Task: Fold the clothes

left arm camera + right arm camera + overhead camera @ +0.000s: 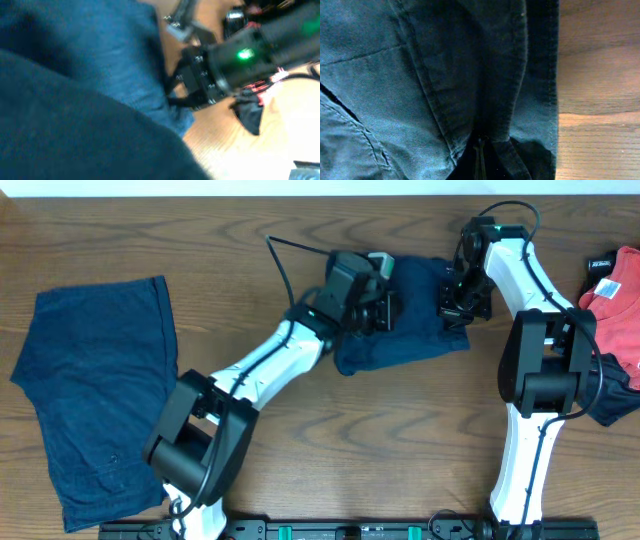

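My left gripper (pixel 385 308) and right gripper (pixel 457 304) flank the bunched navy garment (pixel 415 335) at opposite ends of its length; I can't tell whether either is clamped.

A brown wood-grain table (pixel 400 430) fills the view, evenly lit; a pale strip (pixel 200 185) borders its far edge.

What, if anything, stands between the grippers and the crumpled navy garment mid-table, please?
Nothing visible: the left gripper and the right gripper are both at the crumpled navy garment, one at each end.
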`<state>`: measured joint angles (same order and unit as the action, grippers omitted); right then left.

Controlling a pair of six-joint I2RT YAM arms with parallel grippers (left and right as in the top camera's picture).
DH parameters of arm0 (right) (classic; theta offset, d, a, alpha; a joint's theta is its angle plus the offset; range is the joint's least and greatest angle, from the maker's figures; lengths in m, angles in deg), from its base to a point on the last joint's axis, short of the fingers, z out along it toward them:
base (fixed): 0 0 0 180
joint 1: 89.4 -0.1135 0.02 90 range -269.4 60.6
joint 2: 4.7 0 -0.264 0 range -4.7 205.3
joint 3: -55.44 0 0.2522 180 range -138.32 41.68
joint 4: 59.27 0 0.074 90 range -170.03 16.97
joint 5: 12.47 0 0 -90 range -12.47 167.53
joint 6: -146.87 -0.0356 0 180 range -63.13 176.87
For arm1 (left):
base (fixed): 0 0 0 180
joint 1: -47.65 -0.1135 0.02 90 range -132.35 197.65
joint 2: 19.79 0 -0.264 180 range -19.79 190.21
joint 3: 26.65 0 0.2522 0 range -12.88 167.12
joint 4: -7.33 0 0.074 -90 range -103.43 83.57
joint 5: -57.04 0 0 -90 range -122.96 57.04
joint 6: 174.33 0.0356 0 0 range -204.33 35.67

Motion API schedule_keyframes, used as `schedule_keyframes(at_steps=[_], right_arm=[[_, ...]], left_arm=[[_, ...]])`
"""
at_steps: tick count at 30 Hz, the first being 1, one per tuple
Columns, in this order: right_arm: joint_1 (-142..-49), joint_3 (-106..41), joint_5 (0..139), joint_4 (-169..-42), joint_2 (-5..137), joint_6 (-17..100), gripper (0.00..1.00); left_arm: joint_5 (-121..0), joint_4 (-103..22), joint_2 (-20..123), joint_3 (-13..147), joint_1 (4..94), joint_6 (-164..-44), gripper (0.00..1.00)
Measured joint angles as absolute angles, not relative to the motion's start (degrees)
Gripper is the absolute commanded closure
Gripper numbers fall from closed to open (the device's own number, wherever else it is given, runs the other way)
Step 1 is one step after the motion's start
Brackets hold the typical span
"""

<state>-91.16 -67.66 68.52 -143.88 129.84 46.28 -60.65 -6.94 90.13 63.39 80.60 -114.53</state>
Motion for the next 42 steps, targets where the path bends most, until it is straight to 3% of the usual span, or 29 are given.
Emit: schedule_keyframes(at_steps=[14, 28, 42], right_arm=[[-91.16, -67.66, 68.49, -143.94, 129.84, 46.89, 0.99], [-91.16, -67.66, 68.47, -144.05, 129.86, 46.91, 0.99], [-91.16, -67.66, 68.34, -144.12, 129.88, 46.91, 0.99]], left_arm=[[-58.48, -27.36, 88.23, 73.26, 75.61, -109.33, 0.94], [-51.84, -42.48, 80.61, 74.60, 64.71, -105.76, 0.94], [-47.69, -50.37, 80.61, 74.60, 61.23, -105.20, 0.94]])
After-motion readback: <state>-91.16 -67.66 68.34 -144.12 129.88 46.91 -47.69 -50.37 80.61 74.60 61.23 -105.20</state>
